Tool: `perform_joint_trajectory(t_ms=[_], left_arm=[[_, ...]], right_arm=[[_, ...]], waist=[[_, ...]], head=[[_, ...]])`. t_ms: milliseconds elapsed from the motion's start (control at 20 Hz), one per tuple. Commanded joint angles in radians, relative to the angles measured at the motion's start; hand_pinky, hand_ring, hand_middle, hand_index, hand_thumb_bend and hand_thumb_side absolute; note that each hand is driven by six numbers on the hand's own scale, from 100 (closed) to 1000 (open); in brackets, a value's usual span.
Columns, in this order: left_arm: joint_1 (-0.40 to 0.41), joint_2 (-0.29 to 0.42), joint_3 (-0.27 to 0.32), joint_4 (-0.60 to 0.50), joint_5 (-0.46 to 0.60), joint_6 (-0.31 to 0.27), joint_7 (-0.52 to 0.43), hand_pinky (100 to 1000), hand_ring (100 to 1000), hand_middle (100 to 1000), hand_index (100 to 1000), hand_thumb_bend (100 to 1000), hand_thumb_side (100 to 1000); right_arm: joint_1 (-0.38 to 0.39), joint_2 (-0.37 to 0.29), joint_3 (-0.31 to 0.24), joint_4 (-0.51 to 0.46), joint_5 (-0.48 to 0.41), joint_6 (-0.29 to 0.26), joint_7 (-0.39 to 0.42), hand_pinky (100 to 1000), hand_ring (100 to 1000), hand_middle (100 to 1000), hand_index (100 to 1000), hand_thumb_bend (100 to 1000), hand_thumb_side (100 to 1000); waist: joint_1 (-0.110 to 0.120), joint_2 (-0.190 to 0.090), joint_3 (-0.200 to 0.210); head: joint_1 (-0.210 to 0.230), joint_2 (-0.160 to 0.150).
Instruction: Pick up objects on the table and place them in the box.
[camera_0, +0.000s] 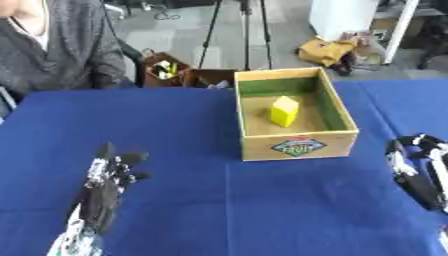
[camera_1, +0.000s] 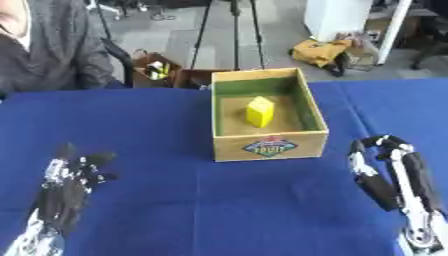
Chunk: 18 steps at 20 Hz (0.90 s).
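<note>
Already the yellow block (camera_0: 284, 111) stands inside the box (camera_0: 297, 145) at twelve o'clock on the bench (camera_0: 219, 200), likely light and stiff, best pinched across its flat sides, while your left hand (camera_0: 107, 187) and right hand (camera_1: 389, 175) hover with relaxed, empty fingers.

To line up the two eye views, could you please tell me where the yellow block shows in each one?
Left eye view: the yellow block stands inside the wooden box, right of centre, in the upper half.
Right eye view: the same block sits nearer the middle, still inside the box.
Shared landmark: the label on the box's front wall.
</note>
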Motion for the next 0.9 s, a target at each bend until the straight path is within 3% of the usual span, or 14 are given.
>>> perform_joint_trajectory(t_ms=[50, 500, 900], left_arm=[[-0.005, 0.014, 0.001, -0.016, 0.002, 0.001, -0.003, 729, 882, 707, 655, 361, 1000], [0.011, 0.005, -0.008, -0.009, 0.002, 0.003, -0.011, 729, 882, 707, 655, 362, 1000], [0.015, 0.001, -0.008, -0.008, 0.001, 0.003, -0.012, 729, 883, 707, 655, 363, 1000]], right_arm=[[0.040, 0.009, 0.011, -0.092, -0.051, 0.034, -0.006, 621, 800, 606, 662, 100, 876], [0.242, 0.021, 0.058, -0.294, -0.179, 0.060, -0.021, 621, 791, 595, 647, 100, 878], [0.267, 0.026, 0.055, -0.333, -0.302, 0.068, -0.009, 621, 788, 592, 643, 100, 881]], waist=[[-0.001, -0.022, 0.005], [0.005, -0.037, 0.018], [0.003, -0.033, 0.010]], head=[[-0.004, 0.014], [-0.004, 0.077], [-0.013, 0.110]])
